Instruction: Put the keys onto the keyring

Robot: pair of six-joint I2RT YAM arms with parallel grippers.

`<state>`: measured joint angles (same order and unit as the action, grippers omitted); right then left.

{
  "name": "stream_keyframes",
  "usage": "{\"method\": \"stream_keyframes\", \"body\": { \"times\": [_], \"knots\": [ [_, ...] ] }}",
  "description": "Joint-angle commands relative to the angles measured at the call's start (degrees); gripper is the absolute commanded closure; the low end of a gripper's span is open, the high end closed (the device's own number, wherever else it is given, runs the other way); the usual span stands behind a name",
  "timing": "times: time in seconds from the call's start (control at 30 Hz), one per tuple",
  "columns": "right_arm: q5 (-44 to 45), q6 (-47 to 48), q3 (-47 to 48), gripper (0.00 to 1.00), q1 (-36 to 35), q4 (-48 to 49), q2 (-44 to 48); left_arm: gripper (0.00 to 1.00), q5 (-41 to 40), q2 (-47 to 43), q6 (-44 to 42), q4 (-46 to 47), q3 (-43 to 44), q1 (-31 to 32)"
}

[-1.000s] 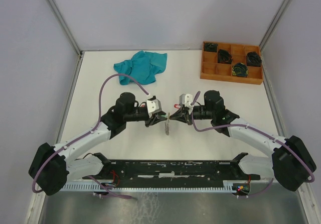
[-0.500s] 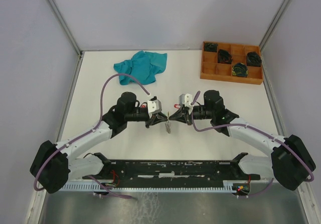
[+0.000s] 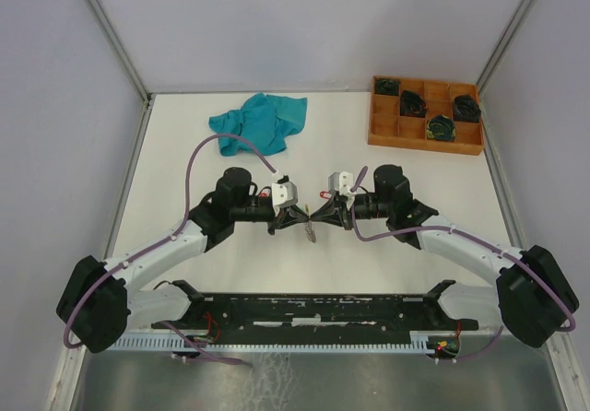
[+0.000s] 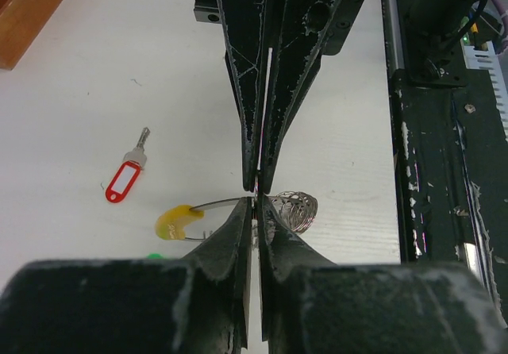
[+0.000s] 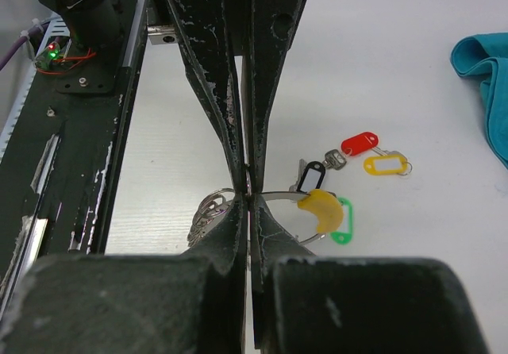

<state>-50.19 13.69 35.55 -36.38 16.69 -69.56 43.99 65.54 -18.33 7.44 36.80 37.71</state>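
Both grippers meet tip to tip above the table's middle. The keyring [image 4: 216, 205], a thin wire ring with a yellow sleeve [image 5: 320, 209], hangs between them. My right gripper [image 5: 248, 195] is shut on its wire. My left gripper [image 4: 255, 200] pinches the same wire from the opposite side, its jaws almost touching. A stack of small silver rings [image 5: 208, 213] hangs on the keyring beside the fingers. The keys lie on the table below: two red-tagged ones [image 4: 125, 182], plus black-tagged [image 5: 312, 175], green-tagged [image 5: 344, 222] and yellow-tagged [image 5: 386, 163] ones.
A teal cloth [image 3: 261, 121] lies at the back left. A wooden compartment tray [image 3: 392, 131] with dark coiled bundles stands at the back right. The black base rail [image 3: 323, 308] runs along the near edge. White walls close in the table's sides.
My left gripper's jaws have closed onto the keyring wire, and it has edged right toward the right gripper. The right gripper has stayed shut in place.
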Motion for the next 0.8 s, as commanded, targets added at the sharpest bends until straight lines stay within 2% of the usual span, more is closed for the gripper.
{"method": "stream_keyframes", "body": {
  "times": [0.0,0.07,0.13,0.2,0.27,0.33,0.37,0.4,0.6,0.77],
  "knots": [
    [-2.10,-0.86,3.24,0.99,-0.27,3.45,-0.21,0.92,2.52,0.30,1.63,2.31,2.49,-0.18],
    [-2.06,-0.86,3.34,0.99,-0.28,3.36,-0.31,0.97,2.55,0.34,1.60,2.20,2.56,-0.18],
    [-1.43,-1.01,3.23,0.97,-0.34,3.35,-0.20,0.97,2.24,0.10,1.31,1.42,2.73,-0.18],
    [1.13,-1.47,2.82,0.88,-0.26,3.42,0.39,0.97,0.75,-0.18,0.76,-0.08,3.15,-0.18],
    [3.35,-1.68,2.33,0.67,-0.19,3.36,1.26,0.97,-1.71,-0.63,0.03,-2.07,3.68,-0.18],
    [5.32,-1.84,1.89,0.53,-0.17,2.90,2.41,0.97,-4.22,-1.52,-1.12,-3.57,3.70,-0.18],
    [6.45,-1.87,1.81,0.19,-0.13,2.27,3.00,0.97,-5.43,-1.98,-1.55,-4.02,3.61,-0.18],
    [7.86,-2.02,1.74,0.02,-0.15,1.65,3.51,0.97,-6.35,-2.44,-2.11,-4.48,3.41,-0.21],
    [19.27,-7.17,-0.08,0.00,-0.04,0.96,7.47,0.97,-12.08,-4.71,-2.94,-5.26,2.41,-0.13],
    [33.37,-18.33,-4.59,0.00,0.03,5.73,10.40,0.97,-17.81,-5.45,-2.90,-6.46,3.03,-0.18]
  ]
}}
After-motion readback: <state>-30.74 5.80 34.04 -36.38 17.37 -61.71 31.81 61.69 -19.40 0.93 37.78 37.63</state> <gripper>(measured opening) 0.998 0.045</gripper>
